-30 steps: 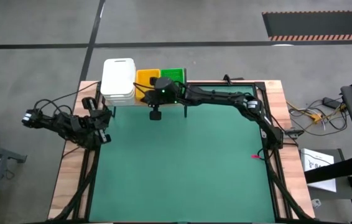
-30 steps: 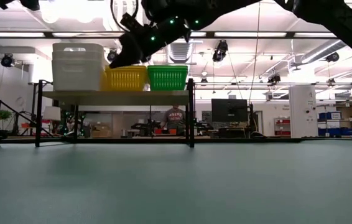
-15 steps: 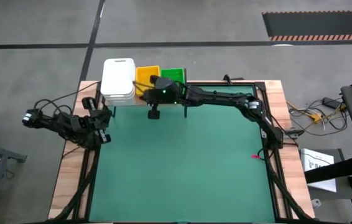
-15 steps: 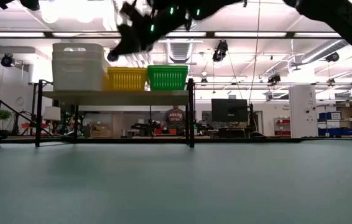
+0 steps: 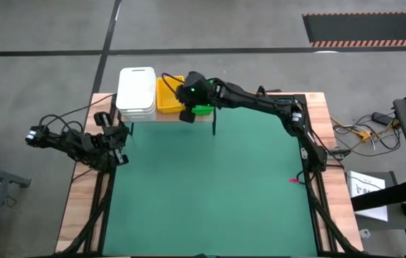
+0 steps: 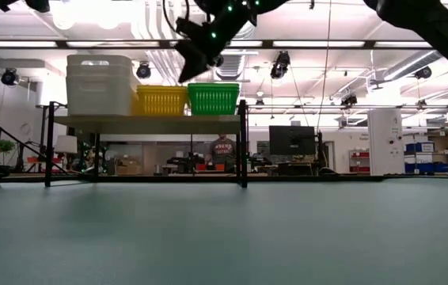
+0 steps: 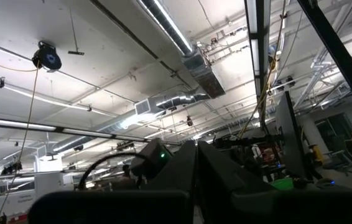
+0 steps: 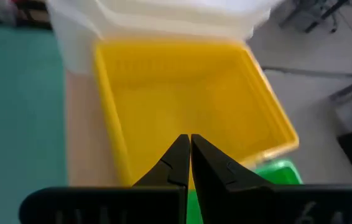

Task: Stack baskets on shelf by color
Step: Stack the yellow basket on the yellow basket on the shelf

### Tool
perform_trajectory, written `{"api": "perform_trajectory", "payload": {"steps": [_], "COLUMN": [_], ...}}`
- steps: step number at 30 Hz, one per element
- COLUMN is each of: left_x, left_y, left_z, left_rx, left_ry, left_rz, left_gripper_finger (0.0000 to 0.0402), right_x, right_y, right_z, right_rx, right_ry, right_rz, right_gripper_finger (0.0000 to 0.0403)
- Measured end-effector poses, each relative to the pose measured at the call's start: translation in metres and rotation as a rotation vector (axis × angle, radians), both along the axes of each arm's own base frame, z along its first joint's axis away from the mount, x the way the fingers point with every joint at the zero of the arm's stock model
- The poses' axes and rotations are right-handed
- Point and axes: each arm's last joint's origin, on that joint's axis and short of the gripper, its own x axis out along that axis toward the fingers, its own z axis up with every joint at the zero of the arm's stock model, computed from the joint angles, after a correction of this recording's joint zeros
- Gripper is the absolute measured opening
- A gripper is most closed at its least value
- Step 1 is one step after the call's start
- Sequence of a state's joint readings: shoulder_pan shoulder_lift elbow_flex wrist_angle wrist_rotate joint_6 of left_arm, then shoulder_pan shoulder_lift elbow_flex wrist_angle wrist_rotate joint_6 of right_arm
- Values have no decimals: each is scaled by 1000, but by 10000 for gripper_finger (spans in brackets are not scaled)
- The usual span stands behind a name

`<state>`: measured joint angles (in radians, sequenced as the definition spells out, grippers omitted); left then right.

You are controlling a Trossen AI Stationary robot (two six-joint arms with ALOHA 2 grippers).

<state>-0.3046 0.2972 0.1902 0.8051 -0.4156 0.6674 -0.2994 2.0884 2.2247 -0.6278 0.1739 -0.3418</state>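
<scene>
Right tool (image 8: 189,163), closed and empty, above the yellow basket (image 8: 182,99) on the shelf (image 6: 149,123); lift clear without nudging the stacks.

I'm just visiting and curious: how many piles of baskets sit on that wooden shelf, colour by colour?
White pile: 1
Yellow pile: 1
Green pile: 1
Total: 3 piles on the shelf; I cannot tell how many baskets are nested in each.

The left gripper (image 7: 196,163), fingers together, points up at ceiling ducts (image 7: 182,43).
</scene>
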Motion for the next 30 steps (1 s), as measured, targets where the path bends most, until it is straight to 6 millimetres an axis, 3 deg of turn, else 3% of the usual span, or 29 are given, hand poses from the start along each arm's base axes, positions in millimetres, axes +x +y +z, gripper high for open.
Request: {"api": "perform_trajectory", "payload": {"steps": [13,22,30], "left_x": [0,0,0], "left_y": [0,0,0], "left_z": [0,0,0], "left_rx": [2,2,2], "left_ry": [0,0,0], "left_rz": [2,2,2], "left_gripper_finger": [0,0,0], "right_x": [0,4,9], "right_y": [6,3,1], "right_z": [-7,-2,-17], "right_rx": [87,29,41], "right_ry": [28,-29,15], "right_rz": [51,53,67], "right_gripper_finger": [8,8,8]}}
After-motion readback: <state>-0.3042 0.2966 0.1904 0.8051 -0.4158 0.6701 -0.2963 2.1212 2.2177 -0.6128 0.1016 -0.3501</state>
